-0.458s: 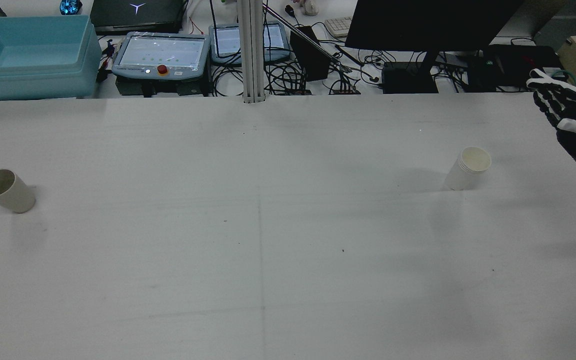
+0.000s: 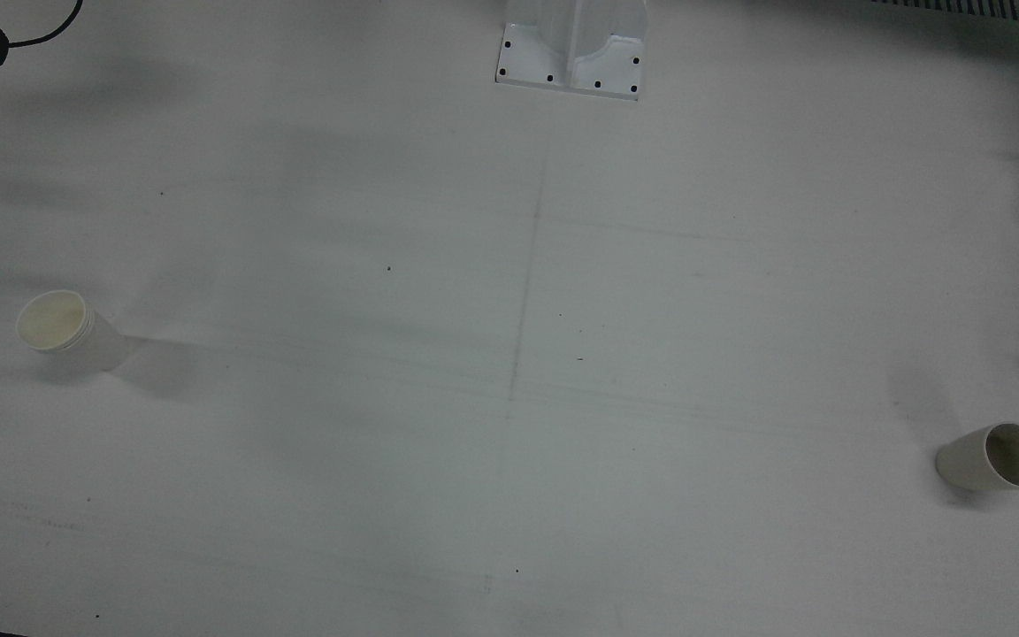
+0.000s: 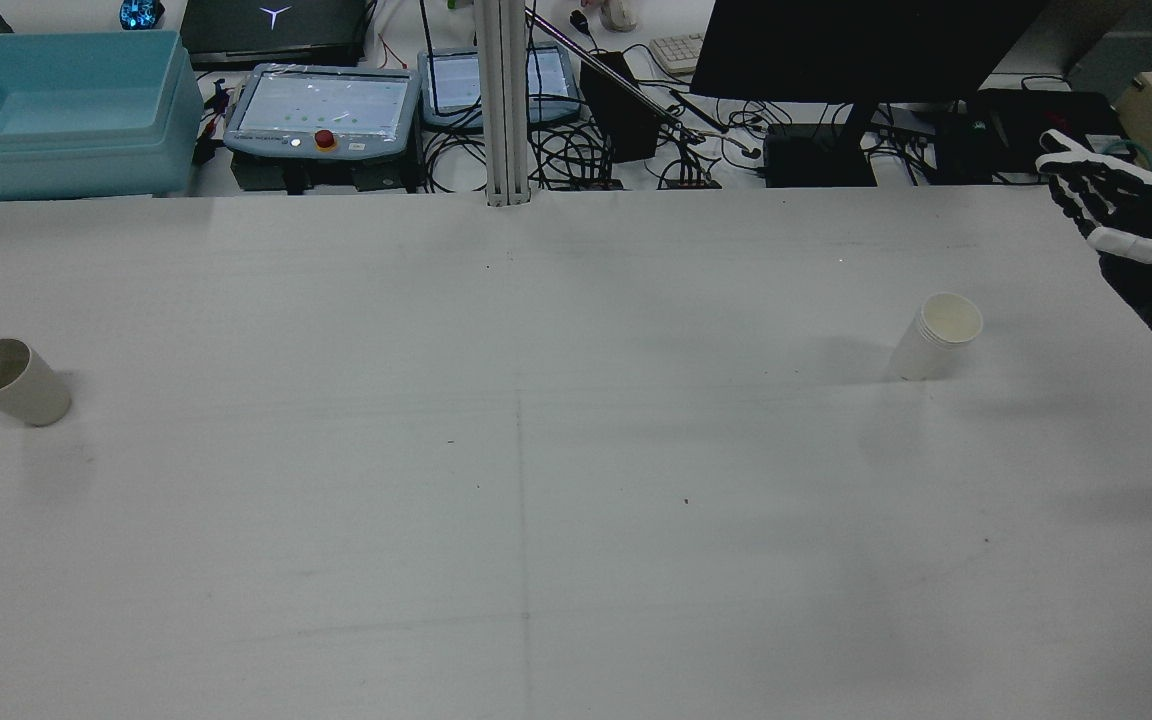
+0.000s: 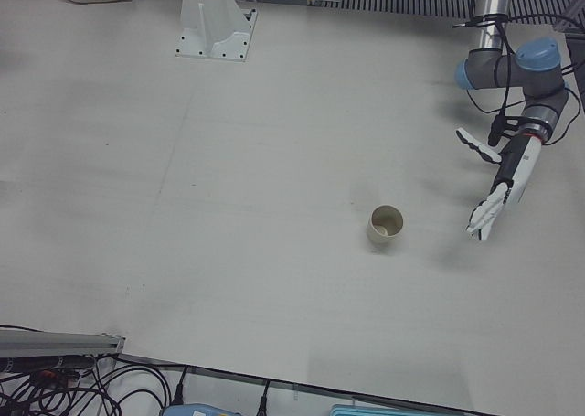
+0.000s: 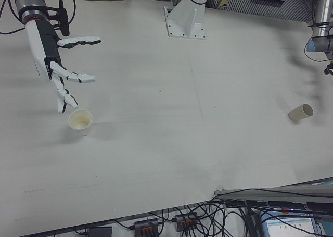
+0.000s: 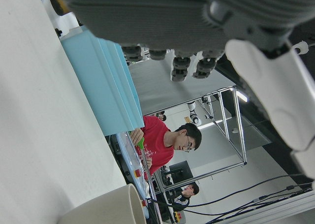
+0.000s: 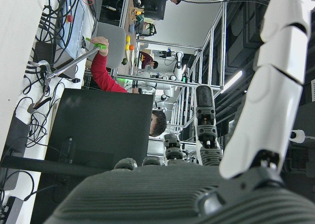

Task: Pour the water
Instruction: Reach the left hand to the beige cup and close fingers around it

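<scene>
A white paper cup (image 3: 936,336) stands upright on the table's right half in the rear view; it also shows in the front view (image 2: 67,330) and the right-front view (image 5: 80,122). A beige cup (image 3: 14,382) stands upright at the far left; it also shows in the front view (image 2: 994,457) and the left-front view (image 4: 385,227). My right hand (image 5: 60,70) is open and empty, raised above and behind the white cup, apart from it; it also shows in the rear view (image 3: 1126,220). My left hand (image 4: 498,187) is open and empty, beside the beige cup, with a gap between them.
A blue bin (image 3: 61,110), two teach pendants (image 3: 321,110), a monitor (image 3: 866,45) and cables lie beyond the table's far edge. A white post base (image 2: 571,53) stands at the table's robot side, in the middle.
My right hand has moved a little up and leftward in the rear view, still open. Both cups are where they were.
</scene>
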You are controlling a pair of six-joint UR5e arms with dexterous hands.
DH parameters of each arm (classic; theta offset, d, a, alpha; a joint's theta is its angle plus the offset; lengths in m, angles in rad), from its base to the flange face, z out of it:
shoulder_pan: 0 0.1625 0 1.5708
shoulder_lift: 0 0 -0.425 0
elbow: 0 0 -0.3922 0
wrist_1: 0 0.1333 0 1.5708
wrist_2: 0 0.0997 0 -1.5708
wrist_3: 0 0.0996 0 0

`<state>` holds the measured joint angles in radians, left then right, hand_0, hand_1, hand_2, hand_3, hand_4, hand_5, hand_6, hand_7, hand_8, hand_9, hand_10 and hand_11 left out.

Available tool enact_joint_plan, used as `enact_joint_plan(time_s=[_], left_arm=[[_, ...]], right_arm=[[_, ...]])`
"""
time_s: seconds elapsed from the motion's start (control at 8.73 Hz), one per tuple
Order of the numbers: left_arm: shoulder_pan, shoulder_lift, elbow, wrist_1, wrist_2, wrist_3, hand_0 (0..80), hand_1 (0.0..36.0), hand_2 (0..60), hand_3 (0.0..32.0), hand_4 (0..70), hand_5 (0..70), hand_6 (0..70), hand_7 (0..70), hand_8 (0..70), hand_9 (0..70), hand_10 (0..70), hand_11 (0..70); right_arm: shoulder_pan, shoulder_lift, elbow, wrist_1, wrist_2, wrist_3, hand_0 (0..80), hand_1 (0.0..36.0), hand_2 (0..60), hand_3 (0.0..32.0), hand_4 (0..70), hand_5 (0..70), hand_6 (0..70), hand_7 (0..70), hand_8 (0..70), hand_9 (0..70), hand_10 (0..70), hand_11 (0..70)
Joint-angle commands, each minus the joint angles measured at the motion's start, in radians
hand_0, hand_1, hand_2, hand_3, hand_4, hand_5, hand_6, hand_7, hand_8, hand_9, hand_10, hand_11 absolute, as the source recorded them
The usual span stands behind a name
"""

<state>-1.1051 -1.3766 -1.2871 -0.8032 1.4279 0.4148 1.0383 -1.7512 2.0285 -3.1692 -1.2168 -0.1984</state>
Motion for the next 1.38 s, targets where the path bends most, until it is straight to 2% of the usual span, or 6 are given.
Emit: enact_joint_plan(time_s=[0.0,0.11,0.57,0.8,1.03,1.26], left_arm=[[0.206,-0.107,0.056,0.08,-0.129,0.032,45.4,4.0,0.0,0.0,17.6,0.0,8.0,9.7,2.0,0.5,4.4,7.1],[0.206,-0.105,0.034,0.12,-0.127,0.03,47.8,7.7,0.0,0.0,17.3,0.0,7.8,9.7,1.8,0.5,3.3,6.0],[0.206,-0.137,0.04,0.215,-0.122,0.032,51.4,13.4,0.8,0.0,15.7,1.7,8.3,9.8,1.8,0.5,1.8,4.2],[0.206,-0.166,0.034,0.28,-0.124,0.038,57.2,20.3,3.5,0.0,9.0,1.8,5.6,7.7,1.2,0.1,0.0,2.4],[0.208,-0.203,0.025,0.333,-0.126,0.047,58.4,22.1,4.9,0.6,6.7,1.9,4.6,7.0,1.1,0.0,0.0,0.8],[0.208,-0.223,0.018,0.335,-0.124,0.068,59.1,23.0,5.3,0.6,6.1,2.0,4.2,6.9,1.2,0.0,0.0,0.8]], right_arm=[[-0.001,-0.007,-0.001,-0.006,-0.004,-0.003,51.5,16.9,8.9,0.0,17.0,24.5,7.4,12.5,0.4,1.1,0.0,0.0],[0.0,-0.007,-0.002,-0.006,-0.004,-0.003,51.4,16.9,8.2,0.0,15.5,24.0,6.6,11.8,0.3,0.9,0.0,0.0],[-0.003,-0.007,-0.002,-0.008,-0.001,-0.004,51.1,16.4,7.7,0.0,16.2,23.8,6.9,11.9,0.3,0.9,0.0,0.0],[-0.003,-0.007,-0.005,-0.009,-0.001,-0.004,51.4,16.6,7.9,0.0,17.2,24.3,7.4,12.3,0.4,1.0,0.0,0.0],[-0.001,-0.007,-0.007,-0.009,-0.001,-0.004,51.4,16.6,8.0,0.0,17.0,24.3,7.3,12.3,0.4,1.0,0.0,0.0],[-0.001,-0.007,-0.008,-0.009,-0.001,-0.004,51.2,16.4,7.6,0.0,16.7,24.3,7.1,11.9,0.4,0.9,0.0,0.0]])
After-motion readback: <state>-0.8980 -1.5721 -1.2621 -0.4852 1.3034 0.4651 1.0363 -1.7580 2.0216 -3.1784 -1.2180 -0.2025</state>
